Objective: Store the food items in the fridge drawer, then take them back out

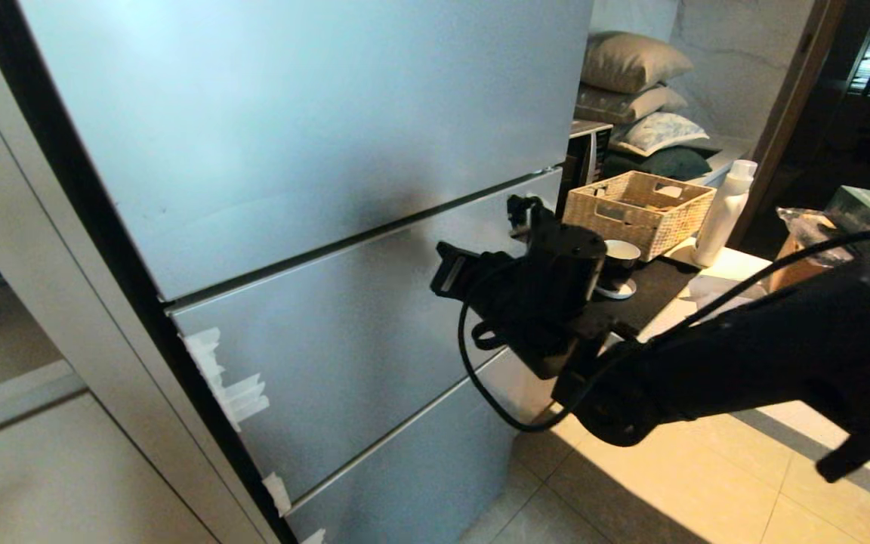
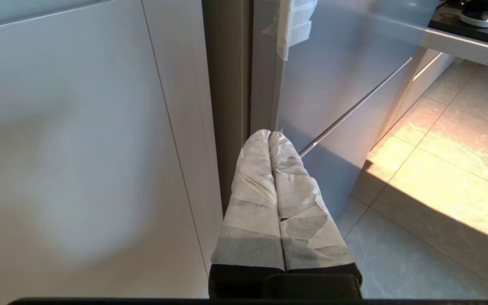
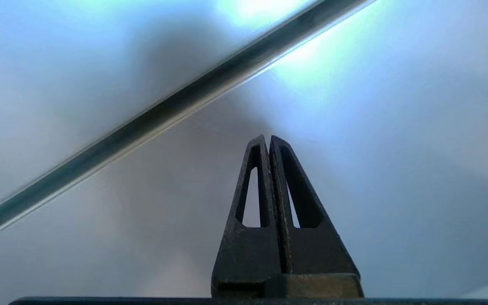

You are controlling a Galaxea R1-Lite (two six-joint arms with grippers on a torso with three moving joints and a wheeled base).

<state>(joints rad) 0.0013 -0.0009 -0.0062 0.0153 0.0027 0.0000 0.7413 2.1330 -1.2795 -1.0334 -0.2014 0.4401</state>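
Observation:
The fridge is closed, so the fridge drawer and the food items are hidden. In the head view I see only the silver-blue outer panels. My right gripper is raised in front of the fridge's right side, close to the panel just below the upper dark seam. In the right wrist view its black fingers are shut with nothing between them, and the seam runs slantwise just ahead. My left gripper, its fingers wrapped in white tape, is shut and empty, parked low by the fridge's left edge.
Right of the fridge a pale counter holds a wicker basket, a white bottle and a cup. White tape strips stick to the fridge's left edge. A pale cabinet stands on the left, with tiled floor below.

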